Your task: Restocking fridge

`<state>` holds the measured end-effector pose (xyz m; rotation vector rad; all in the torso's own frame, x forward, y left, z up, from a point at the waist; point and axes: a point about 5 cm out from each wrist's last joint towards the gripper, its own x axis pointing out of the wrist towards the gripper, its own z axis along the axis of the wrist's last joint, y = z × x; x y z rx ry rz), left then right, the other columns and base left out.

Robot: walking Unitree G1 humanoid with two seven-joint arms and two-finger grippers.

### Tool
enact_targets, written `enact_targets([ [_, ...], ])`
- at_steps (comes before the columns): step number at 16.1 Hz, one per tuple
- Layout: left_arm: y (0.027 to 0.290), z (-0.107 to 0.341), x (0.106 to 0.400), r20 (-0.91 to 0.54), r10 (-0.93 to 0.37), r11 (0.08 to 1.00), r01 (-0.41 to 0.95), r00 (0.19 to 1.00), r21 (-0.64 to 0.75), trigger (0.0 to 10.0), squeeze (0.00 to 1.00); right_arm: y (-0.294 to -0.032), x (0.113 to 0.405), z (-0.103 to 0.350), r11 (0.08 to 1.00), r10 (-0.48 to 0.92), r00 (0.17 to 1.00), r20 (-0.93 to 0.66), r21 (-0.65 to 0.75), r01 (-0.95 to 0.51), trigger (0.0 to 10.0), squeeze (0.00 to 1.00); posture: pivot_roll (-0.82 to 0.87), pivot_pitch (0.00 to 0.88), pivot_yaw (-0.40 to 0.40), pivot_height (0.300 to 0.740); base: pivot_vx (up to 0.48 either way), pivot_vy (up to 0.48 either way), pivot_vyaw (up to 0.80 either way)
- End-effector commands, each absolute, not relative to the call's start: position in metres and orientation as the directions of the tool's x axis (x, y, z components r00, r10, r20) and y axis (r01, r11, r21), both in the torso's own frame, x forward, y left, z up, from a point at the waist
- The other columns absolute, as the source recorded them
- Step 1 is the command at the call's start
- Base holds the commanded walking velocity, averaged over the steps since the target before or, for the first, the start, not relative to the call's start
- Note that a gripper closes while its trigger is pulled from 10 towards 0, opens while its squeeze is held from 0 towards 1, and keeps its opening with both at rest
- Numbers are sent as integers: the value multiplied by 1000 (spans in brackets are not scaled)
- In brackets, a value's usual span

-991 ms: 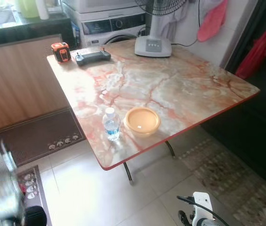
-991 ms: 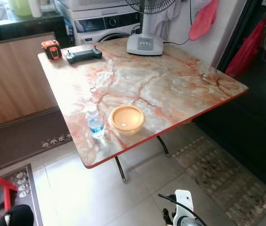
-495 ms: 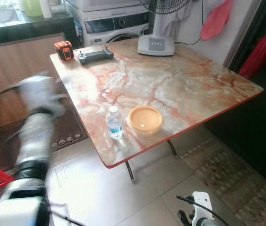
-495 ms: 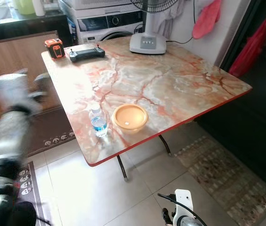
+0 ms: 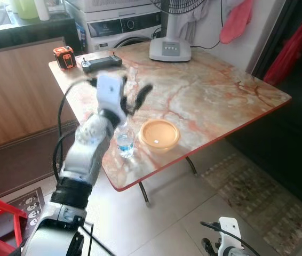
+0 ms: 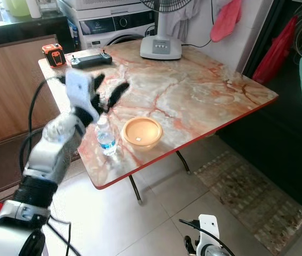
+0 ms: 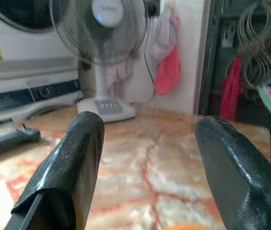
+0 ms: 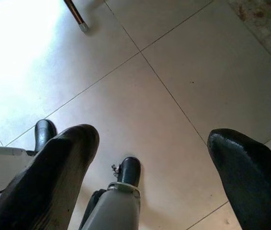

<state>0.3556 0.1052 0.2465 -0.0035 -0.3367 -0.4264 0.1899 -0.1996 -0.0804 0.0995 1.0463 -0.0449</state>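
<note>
Table (image 5: 209, 101): marble top, water bottle (image 5: 124, 143) beside orange bowl (image 5: 160, 134).
Left gripper (image 5: 124, 96): raised above the bottle, fingers spread.
Right gripper (image 8: 150, 177): hanging over floor, fingers apart.

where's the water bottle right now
In the left eye view the water bottle stands upright near the table's front-left edge, just left of the orange bowl, with the open left gripper above and behind it.

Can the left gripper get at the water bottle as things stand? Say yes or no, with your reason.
Probably yes. The left gripper hangs over the table just above the water bottle, fingers open, nothing between them. The yellow bowl stands beside the bottle, apart from it.
</note>
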Motion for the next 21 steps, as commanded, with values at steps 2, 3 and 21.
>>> enact_targets([
  [2,119,269,351,420,-298,944,331,857,-6,10000,0,-199,189,-81,995,6,511,-860,56,82,10000,0,58,0,-12,740,0,0,0],
  [3,129,265,347,446,-245,959,284,861,-21,10000,0,-199,186,-82,993,1,518,-856,60,98,10000,0,38,0,-1,740,0,0,0],
  [21,131,214,274,285,-190,981,195,939,11,10000,0,-205,98,-111,959,-83,441,-893,48,279,10000,0,117,0,-30,740,0,0,0],
])
